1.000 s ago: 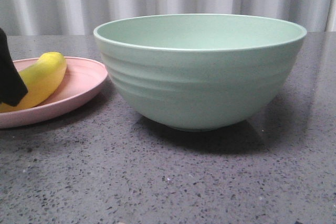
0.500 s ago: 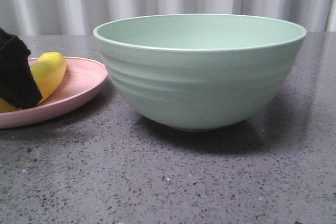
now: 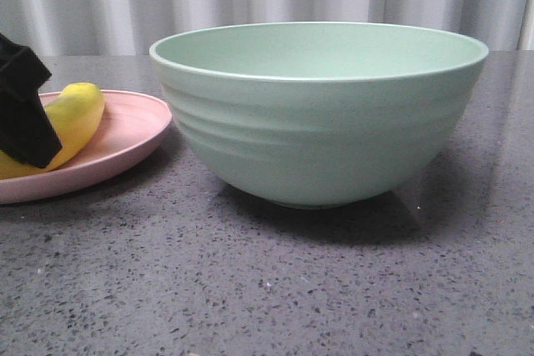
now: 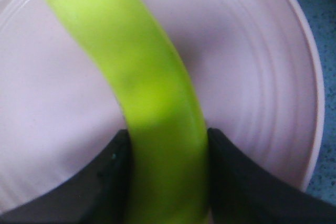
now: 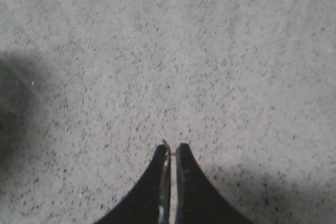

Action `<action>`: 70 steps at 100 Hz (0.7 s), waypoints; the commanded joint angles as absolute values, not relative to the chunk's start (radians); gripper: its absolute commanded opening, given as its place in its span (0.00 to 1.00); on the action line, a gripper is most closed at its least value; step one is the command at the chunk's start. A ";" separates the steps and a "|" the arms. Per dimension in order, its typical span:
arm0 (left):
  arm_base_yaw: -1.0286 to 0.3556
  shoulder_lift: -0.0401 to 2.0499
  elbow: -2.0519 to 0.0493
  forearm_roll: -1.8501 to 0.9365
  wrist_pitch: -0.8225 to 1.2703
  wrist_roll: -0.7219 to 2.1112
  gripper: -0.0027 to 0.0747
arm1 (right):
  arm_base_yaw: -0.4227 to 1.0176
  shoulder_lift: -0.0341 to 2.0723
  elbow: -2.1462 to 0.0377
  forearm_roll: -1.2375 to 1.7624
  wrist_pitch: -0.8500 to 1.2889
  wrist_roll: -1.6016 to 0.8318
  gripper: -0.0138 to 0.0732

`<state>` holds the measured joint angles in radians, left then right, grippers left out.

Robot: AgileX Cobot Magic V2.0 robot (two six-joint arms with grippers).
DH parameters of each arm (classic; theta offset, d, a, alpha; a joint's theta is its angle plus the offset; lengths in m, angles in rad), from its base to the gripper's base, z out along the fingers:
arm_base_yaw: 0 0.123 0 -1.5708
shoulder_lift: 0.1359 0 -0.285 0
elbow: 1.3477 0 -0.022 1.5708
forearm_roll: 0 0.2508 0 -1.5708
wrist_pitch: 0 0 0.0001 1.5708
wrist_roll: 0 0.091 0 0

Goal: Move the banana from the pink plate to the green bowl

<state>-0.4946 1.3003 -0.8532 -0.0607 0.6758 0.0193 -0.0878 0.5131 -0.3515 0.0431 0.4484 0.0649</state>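
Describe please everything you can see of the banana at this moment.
The banana is smooth, glossy and bright yellow, plastic-looking, with a gentle curve. It lies on the pink plate, left of the green bowl and apart from it. The left gripper has a dark finger pressed on each side of it. In the front view one rounded end shows; part of the rest is hidden behind the gripper.

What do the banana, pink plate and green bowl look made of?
Banana: likely plastic; smooth, glossy, evenly yellow skin.
Pink plate: probably matte plastic; dull, with faint moulded rings.
Green bowl: seemingly matte plastic; ridged outside, no glare.
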 commanded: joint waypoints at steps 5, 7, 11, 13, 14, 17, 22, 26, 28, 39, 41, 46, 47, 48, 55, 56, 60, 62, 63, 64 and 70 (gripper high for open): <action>-0.503 1.272 -0.924 -0.079 0.672 0.013 0.16 | -0.077 0.524 -0.426 0.043 0.464 0.065 0.09; -0.503 1.270 -0.932 -0.081 0.679 0.013 0.16 | -0.077 0.524 -0.437 0.043 0.478 0.065 0.09; -0.506 1.264 -0.949 -0.083 0.684 0.013 0.16 | -0.070 0.524 -0.457 0.043 0.502 0.056 0.09; -0.506 1.261 -0.958 -0.083 0.690 0.013 0.16 | -0.064 0.524 -0.470 0.043 0.517 0.051 0.09; -0.509 1.258 -0.961 -0.085 0.689 0.013 0.16 | -0.063 0.524 -0.479 0.043 0.526 0.048 0.09; -0.509 1.252 -0.972 -0.088 0.694 0.015 0.16 | -0.055 0.524 -0.498 0.047 0.544 0.034 0.09; -0.513 1.237 -0.990 -0.104 0.710 0.015 0.16 | -0.039 0.526 -0.533 0.058 0.568 0.015 0.09; -0.521 1.220 -1.005 -0.104 0.721 0.018 0.16 | -0.026 0.530 -0.563 0.068 0.581 0.015 0.09; -0.526 1.214 -1.012 -0.107 0.729 0.018 0.16 | -0.017 0.532 -0.579 0.072 0.590 0.015 0.09; -0.570 1.158 -1.037 -0.119 0.737 0.018 0.16 | 0.040 0.567 -0.663 0.088 0.647 0.000 0.13; -0.576 1.151 -1.042 -0.123 0.735 0.018 0.16 | 0.052 0.576 -0.679 0.095 0.657 -0.008 0.16; -0.603 1.125 -1.049 -0.138 0.728 0.018 0.16 | 0.083 0.602 -0.712 0.120 0.672 -0.025 0.24; -0.607 1.123 -1.049 -0.143 0.725 0.018 0.16 | 0.088 0.610 -0.720 0.127 0.674 -0.025 0.25; -0.610 1.121 -1.049 -0.145 0.723 0.018 0.16 | 0.097 0.614 -0.724 0.132 0.674 -0.025 0.28; -0.647 1.104 -1.049 -0.172 0.710 0.018 0.16 | 0.145 0.655 -0.760 0.190 0.668 -0.025 0.43; -0.655 1.101 -1.049 -0.177 0.710 0.018 0.16 | 0.149 0.664 -0.767 0.203 0.664 -0.025 0.44; -0.680 1.099 -1.049 -0.189 0.708 0.018 0.16 | 0.178 0.687 -0.784 0.237 0.655 -0.025 0.52; -0.688 1.099 -1.049 -0.193 0.706 0.018 0.16 | 0.192 0.702 -0.793 0.259 0.647 -0.025 0.56; -0.697 1.099 -1.049 -0.195 0.703 0.018 0.16 | 0.197 0.712 -0.800 0.275 0.641 -0.025 0.57; -0.701 1.099 -1.049 -0.195 0.700 0.018 0.16 | 0.206 0.717 -0.803 0.284 0.638 -0.025 0.58; -0.741 1.101 -1.049 -0.195 0.682 0.018 0.16 | 0.242 0.760 -0.830 0.357 0.605 -0.025 0.61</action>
